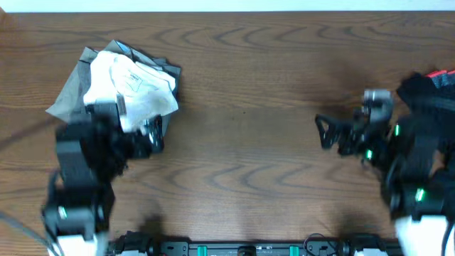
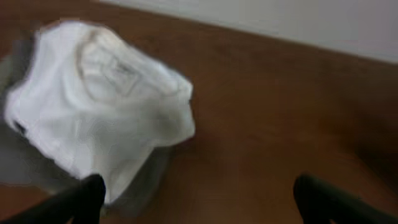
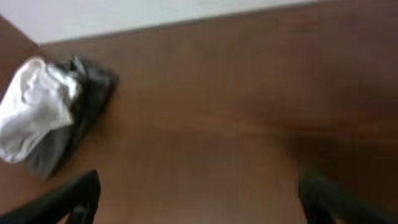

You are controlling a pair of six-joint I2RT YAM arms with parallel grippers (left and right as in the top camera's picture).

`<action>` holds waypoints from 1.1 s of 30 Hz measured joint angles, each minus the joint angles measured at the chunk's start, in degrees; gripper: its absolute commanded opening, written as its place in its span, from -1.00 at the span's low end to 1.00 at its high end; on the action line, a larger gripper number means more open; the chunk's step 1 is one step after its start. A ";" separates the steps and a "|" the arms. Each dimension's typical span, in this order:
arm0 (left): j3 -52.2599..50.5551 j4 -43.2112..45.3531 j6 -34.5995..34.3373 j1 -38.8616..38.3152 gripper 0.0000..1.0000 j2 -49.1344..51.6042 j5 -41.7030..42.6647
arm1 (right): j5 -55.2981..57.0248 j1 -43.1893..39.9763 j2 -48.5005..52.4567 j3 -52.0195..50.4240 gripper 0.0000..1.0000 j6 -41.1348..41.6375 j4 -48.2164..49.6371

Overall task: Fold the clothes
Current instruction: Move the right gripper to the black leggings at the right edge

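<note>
Left gripper [image 1: 148, 135] is seen with jaws spread wide and nothing clamped, positioned at the robot-side edge of the clothes pile [image 1: 128, 85], where a crumpled white garment [image 2: 99, 106] is laid on top of a grey piece [image 1: 67, 96]; contact with the pile cannot be confirmed. Right gripper [image 1: 328, 132] is likewise held apart and empty over the table [image 1: 249, 163], well to the right of the pile, fingers pointed towards it. A black garment [image 1: 426, 92] with a red edge is glimpsed farther right of the pile, partly hidden by the right arm [image 1: 419, 163].
</note>
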 measured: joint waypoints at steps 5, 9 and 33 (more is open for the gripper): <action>17.66 -13.00 -0.66 0.00 0.96 14.23 2.34 | -2.93 -0.11 18.97 21.90 0.99 -3.76 -18.23; 22.82 -15.89 -0.90 0.00 0.96 18.75 5.38 | -5.66 -0.11 27.32 29.62 0.98 -7.61 -25.86; 22.99 -17.55 -1.07 0.00 0.96 19.30 10.14 | 15.43 -32.92 58.82 44.17 0.61 4.94 -8.33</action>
